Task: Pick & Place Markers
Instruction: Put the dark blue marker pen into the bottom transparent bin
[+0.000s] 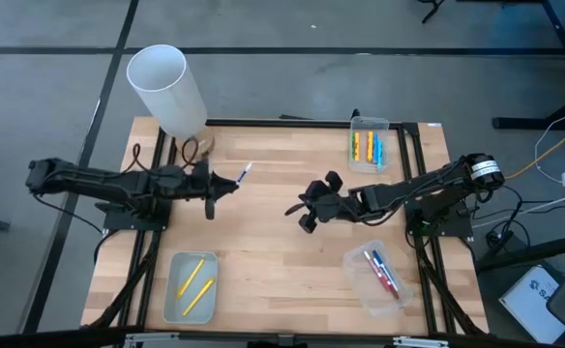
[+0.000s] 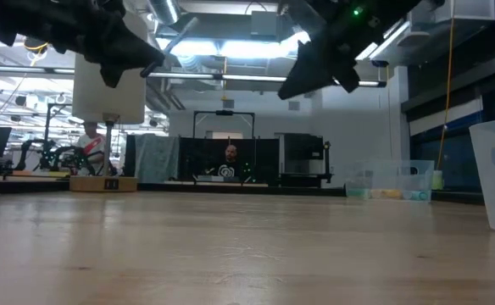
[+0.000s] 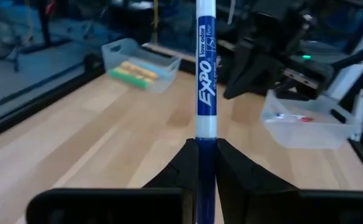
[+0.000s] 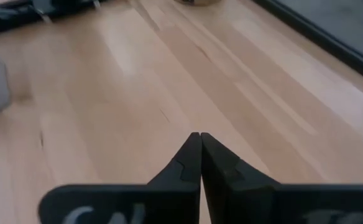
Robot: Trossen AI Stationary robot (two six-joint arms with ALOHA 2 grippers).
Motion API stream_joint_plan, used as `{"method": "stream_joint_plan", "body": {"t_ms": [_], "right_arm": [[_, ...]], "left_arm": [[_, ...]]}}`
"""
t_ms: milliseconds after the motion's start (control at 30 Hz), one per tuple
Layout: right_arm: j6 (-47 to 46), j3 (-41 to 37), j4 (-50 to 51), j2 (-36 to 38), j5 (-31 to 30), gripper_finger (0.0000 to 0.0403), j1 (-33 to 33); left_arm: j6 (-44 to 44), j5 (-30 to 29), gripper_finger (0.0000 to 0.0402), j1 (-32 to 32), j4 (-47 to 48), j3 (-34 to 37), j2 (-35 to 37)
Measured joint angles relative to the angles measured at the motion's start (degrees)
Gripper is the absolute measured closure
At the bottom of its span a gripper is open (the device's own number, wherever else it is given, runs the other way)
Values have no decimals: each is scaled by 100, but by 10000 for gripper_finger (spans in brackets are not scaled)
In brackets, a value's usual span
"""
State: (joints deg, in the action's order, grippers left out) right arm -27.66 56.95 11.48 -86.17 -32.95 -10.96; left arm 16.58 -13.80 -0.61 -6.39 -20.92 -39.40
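Left gripper (image 3: 206,163) clamps the dark end of a slim, rigid, light blue-and-white plastic marker (image 3: 206,74) above the wooden bench (image 1: 263,242); its slick barrel suits mid-shaft grasps; right gripper (image 4: 200,155) closed, empty.

The table (image 1: 282,242) is pale wood, smooth and matt, with visible grain lines. Two of the 3 trays (image 1: 191,286) look like clear, slightly frosted plastic; the third is opaque grey-blue. The marker (image 3: 206,68) has a glossy white plastic barrel with blue print. The left gripper (image 3: 205,163) fingers are matt black.
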Motion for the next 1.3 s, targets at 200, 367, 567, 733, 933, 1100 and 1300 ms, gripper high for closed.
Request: {"method": "stream_joint_plan", "body": {"t_ms": [200,367,567,733,933,1100,1300], "right_arm": [[269,-1,-445,-96,4,393,0],[352,-2,-842,-338,6,369,2],[1008,-4,-1676,-687,639,323,2],[1327,-4,-2510,-890,1025,283,0],[1346,-4,-2882,-912,1355,265,0],[1537,-4,-3203,-918,1352,264,-80],[1955,-4,-3645,-918,1371,264,-183]], "left_arm": [[-267,-2,375,-388,-1143,443,-36],[-486,-210,375,-810,-1756,710,-77],[-694,-613,375,-1317,-2026,848,-272],[-958,-851,375,-1693,-2257,847,-623],[-1275,-866,375,-1855,-2837,847,-955],[-1174,-857,375,-1834,-3131,847,-1243],[-1072,-719,375,-1833,-3554,648,-1896]]}}
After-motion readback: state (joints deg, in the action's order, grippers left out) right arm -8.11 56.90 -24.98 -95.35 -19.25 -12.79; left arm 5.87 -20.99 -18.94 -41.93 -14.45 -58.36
